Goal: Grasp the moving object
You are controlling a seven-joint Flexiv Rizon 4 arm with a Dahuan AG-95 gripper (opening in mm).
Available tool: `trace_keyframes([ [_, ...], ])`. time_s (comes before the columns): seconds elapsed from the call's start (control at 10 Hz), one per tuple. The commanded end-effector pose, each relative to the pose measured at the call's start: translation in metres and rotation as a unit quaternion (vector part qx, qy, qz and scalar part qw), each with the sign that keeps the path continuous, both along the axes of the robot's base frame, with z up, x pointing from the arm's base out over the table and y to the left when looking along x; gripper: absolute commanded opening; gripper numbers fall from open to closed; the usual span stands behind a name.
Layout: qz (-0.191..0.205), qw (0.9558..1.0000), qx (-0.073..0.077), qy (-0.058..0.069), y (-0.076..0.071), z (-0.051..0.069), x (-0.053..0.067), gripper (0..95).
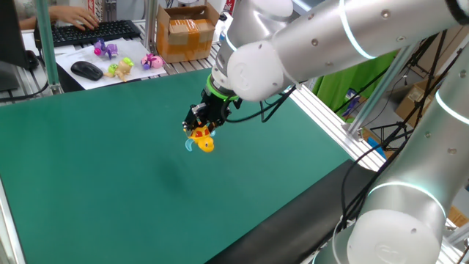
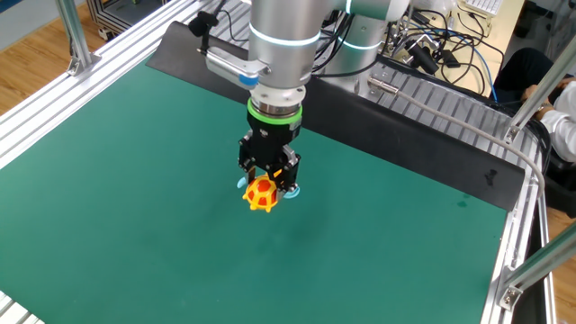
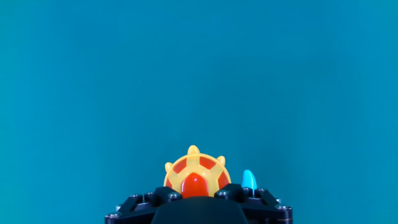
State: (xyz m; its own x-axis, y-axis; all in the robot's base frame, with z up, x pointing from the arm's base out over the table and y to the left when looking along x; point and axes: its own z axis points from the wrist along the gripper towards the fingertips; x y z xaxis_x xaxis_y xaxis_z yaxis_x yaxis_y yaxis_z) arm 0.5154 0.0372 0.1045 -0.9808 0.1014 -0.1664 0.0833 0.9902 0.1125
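The moving object is a small yellow-orange toy animal [image 1: 202,141] with red spots and light blue fins. My gripper [image 1: 199,132] is shut on it and holds it above the green mat [image 1: 110,147]. In the other fixed view the toy [image 2: 262,194] hangs between the black fingers [image 2: 248,171], clear of the mat. In the hand view the toy [image 3: 196,173] sits at the bottom centre, right in front of the black gripper body, with one blue fin [image 3: 249,180] sticking up to its right.
Beyond the mat's far edge lie a purple toy [image 1: 105,50], a pale yellow-green toy [image 1: 121,69], a pink toy [image 1: 152,61], a computer mouse [image 1: 86,70], a keyboard [image 1: 95,31] and a cardboard box [image 1: 185,33]. Aluminium rails [image 2: 432,112] frame the mat.
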Motion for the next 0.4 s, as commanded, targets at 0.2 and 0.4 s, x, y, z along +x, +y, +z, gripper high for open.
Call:
trace_keyframes([
  [0.2, -0.001, 1.0, -0.002, 0.002, -0.0016, 0.0036, -0.0003, 0.0],
  [0.4, -0.003, 1.0, -0.002, 0.003, -0.0018, 0.0049, -0.0006, 0.0],
])
